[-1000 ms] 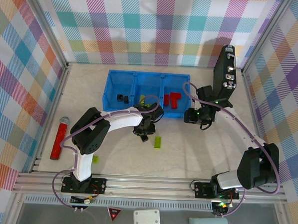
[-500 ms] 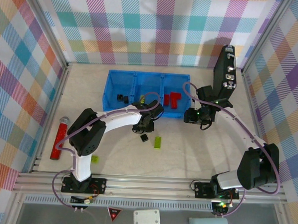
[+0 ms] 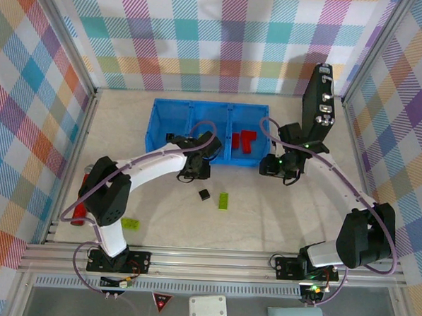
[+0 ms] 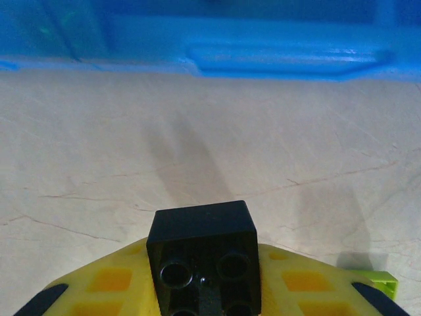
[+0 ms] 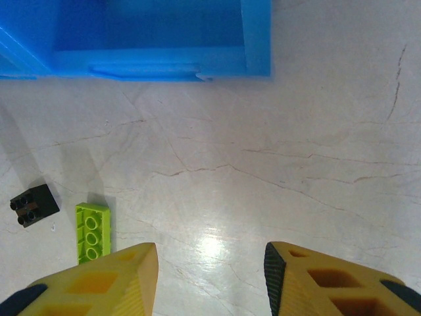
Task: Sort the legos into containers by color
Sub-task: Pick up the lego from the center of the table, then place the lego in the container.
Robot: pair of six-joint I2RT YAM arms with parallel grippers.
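Observation:
My left gripper [image 3: 195,170] is shut on a small black lego [image 4: 202,253], held between its yellow fingers just above the table, in front of the blue tray [image 3: 157,111]. The tray's front wall [image 4: 263,56] lies straight ahead in the left wrist view. Black legos [image 3: 173,137] lie in the tray's left container and red legos [image 3: 244,140] in the right one. On the table lie another black lego [image 3: 205,194] [image 5: 31,204] and a lime-green lego [image 3: 224,200] [image 5: 92,230]. My right gripper [image 3: 275,168] [image 5: 210,263] stands open over bare table by the tray's right front corner [image 5: 256,62].
A second lime-green lego [image 3: 130,223] lies near the left arm's elbow. A red-and-silver cylinder [image 3: 79,213] lies at the left, partly behind that arm. A tall black case [image 3: 319,100] stands at the back right. Checked walls enclose the table.
My left gripper has moved up and left toward the tray with a black lego in it, uncovering the other black lego on the table. The right arm has barely moved.

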